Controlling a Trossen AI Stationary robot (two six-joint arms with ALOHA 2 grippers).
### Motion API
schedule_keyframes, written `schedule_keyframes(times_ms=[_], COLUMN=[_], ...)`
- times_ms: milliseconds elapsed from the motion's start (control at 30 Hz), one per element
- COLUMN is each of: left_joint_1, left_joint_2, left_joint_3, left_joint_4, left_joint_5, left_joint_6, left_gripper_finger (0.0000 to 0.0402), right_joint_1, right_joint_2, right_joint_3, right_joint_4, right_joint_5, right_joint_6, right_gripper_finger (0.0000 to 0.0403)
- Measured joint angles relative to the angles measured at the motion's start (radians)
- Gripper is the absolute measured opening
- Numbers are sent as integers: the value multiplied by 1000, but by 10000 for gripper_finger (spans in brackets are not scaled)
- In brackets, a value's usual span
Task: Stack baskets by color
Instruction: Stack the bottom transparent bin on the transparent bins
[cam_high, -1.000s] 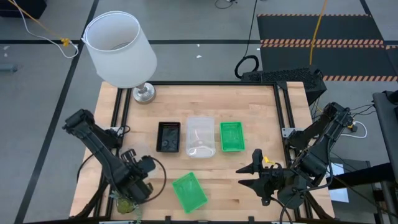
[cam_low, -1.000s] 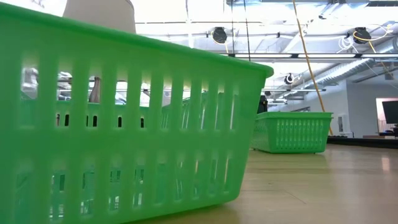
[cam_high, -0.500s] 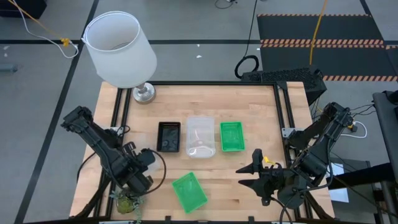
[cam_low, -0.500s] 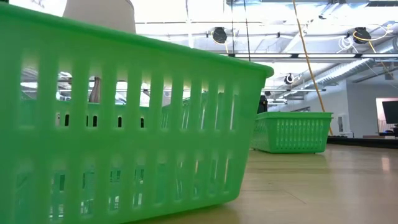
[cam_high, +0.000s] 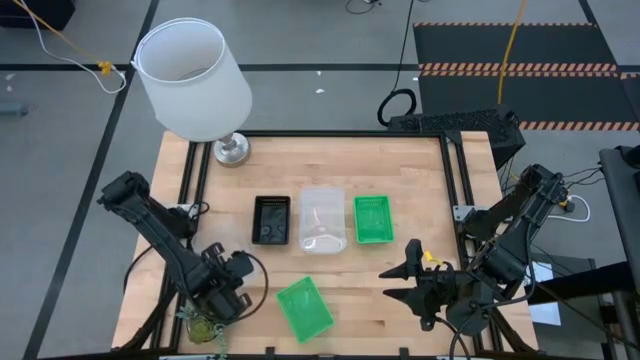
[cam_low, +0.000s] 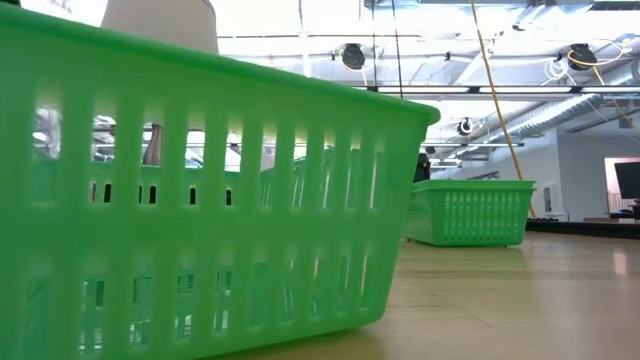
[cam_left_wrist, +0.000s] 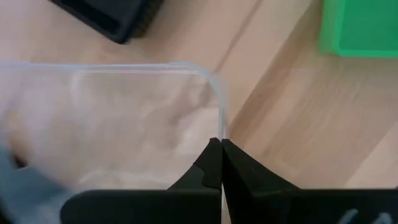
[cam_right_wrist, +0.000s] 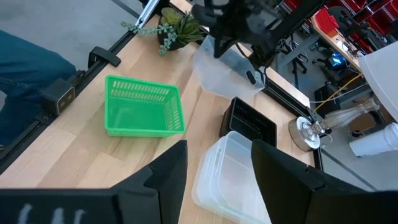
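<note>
While a clear see-through plastic basket (cam_left_wrist: 118, 118) is being held by its rim in the clenched left pincer (cam_left_wrist: 219, 149) near the counter's (cam_high: 420, 180) front left corner, black (cam_high: 271, 219), clear (cam_high: 322, 219) and green (cam_high: 373, 218) stacks are standing mid-counter; a lone green basket (cam_high: 304, 307) is being left unstacked, right pincer (cam_high: 400, 281) released.

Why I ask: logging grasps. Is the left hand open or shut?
Shut. In the left wrist view the left hand has its tips pressed together on the rim of a clear basket.
</note>
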Motion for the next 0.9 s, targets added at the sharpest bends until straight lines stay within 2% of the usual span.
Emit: schedule_keyframes(times_ms=[400, 767, 900], left_joint_1=[0, 0, 0], left_joint_2=[0, 1, 1], left_joint_3=[-152, -205, -223], left_joint_4=[184, 219, 225], left_joint_5=[24, 12, 11], left_joint_6=[-63, -126, -135], left_gripper_finger=[5, 87, 95], right_joint_1=[0, 0, 0], right_joint_2=[0, 0, 0], right_joint_3=[0, 0, 0], right_joint_4=[0, 0, 0], right_joint_5=[0, 0, 0], right_joint_6=[8, 8, 8], right_gripper_finger=[171, 171, 171])
